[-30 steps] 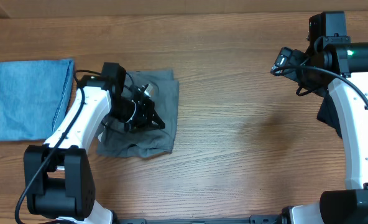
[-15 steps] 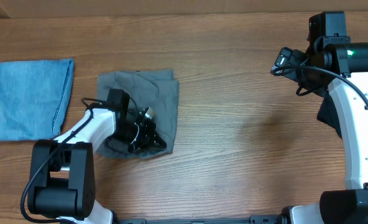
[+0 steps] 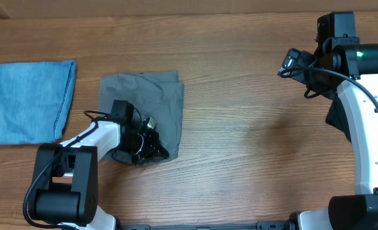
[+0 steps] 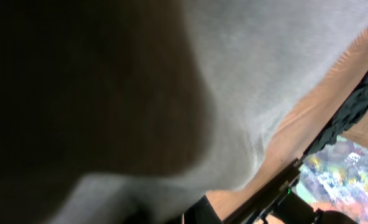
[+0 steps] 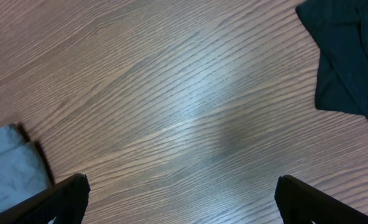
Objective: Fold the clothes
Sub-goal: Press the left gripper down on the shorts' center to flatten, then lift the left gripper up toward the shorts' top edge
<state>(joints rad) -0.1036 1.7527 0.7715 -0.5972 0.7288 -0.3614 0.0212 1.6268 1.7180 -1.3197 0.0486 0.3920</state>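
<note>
- At the far left, a light blue denim piece [image 3: 29,101] is lying flat on the wooden table [image 3: 240,128]. It is folded into a rough rectangle, and its weave is looking stiffer and heavier than the cloth beside it
- Just right of it, with a strip of bare wood between them, the clothes [image 3: 144,99] are lying as one plain mid-grey garment of thin, soft cloth, folded into an upright oblong. The far right corner is showing stacked layers, and the near edge is bunching into wrinkles
- The left gripper [image 3: 153,150], black and angular, is sitting on the near right corner of the clothes with its jaws closed tight; whether any cloth is caught between them I cannot tell
- In the left wrist view, smooth pale grey cloth is filling most of the picture, right up against the lens. A dark blur is covering the left part, and a strip of wood grain is showing at the right
- The middle of the table is showing brown, streaky grain with a dull sheen
- The right gripper [image 5: 187,198] is hanging over the far right of the table with its black fingers spread wide apart. It is holding nothing, with only bare wood showing between them
- At the right edge, a black garment [image 5: 349,56] is lying crumpled, matte and dark, partly hidden behind the right arm [image 3: 368,128] in the overhead view
</note>
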